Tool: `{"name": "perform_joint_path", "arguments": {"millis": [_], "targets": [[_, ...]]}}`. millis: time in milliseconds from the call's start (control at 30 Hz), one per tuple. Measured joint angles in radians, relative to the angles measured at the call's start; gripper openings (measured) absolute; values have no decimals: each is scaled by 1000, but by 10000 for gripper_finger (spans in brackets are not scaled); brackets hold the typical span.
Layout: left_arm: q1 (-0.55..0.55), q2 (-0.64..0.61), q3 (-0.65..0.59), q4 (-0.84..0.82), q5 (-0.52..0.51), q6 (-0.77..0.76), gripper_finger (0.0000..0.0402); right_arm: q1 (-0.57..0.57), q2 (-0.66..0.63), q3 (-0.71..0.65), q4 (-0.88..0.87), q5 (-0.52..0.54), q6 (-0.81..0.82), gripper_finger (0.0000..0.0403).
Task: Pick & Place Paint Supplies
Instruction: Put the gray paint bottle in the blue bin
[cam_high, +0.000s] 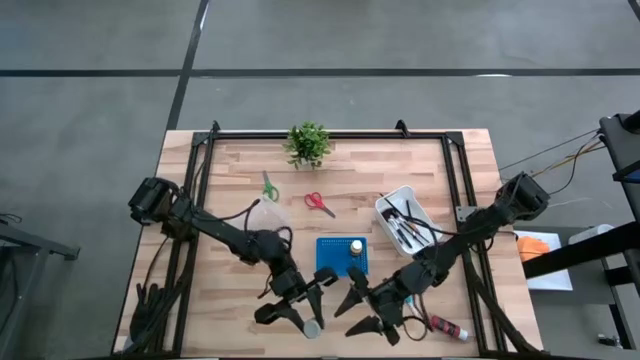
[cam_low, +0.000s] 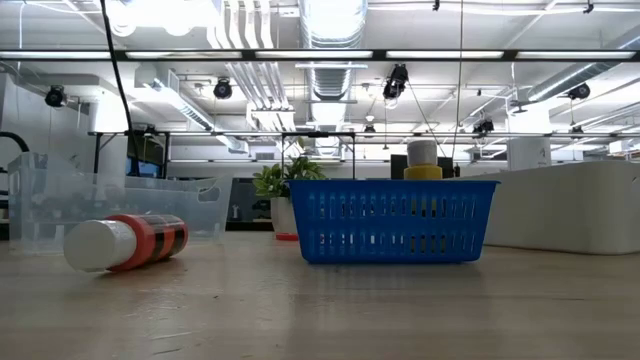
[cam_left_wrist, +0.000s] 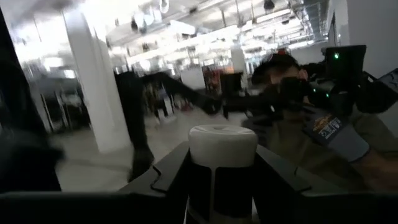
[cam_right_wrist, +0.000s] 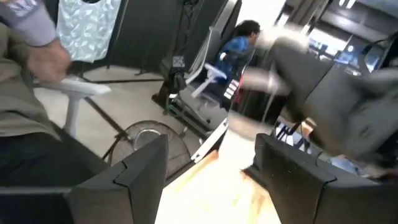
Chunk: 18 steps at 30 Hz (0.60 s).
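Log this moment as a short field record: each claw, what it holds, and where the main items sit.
left claw: shut on a white-capped paint bottle, near the table's front edge
right claw: open, holds nothing, beside the left one at the front
blue basket: mid-table, one bottle already inside
white bin: right side, holds brushes
scissors: green pair and red pair lying on the wood
red bottle: lying on its side at front right
potted plant: back edge
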Motion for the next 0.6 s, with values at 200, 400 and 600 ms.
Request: {"name": "perform_joint_path", "arguments": {"millis": [200, 400, 600], "targets": [[-48, -11, -2, -291, -158, 6, 147, 73, -52, -11, -165, 115, 104, 238], [-122, -44, -1, -657, -490, -51, 147, 151, -52, -46, -217, 320, 208, 238], [-174, -50, -1, -978, -871, -238, 147, 168, -50, -53, -230, 409, 298, 238]]}}
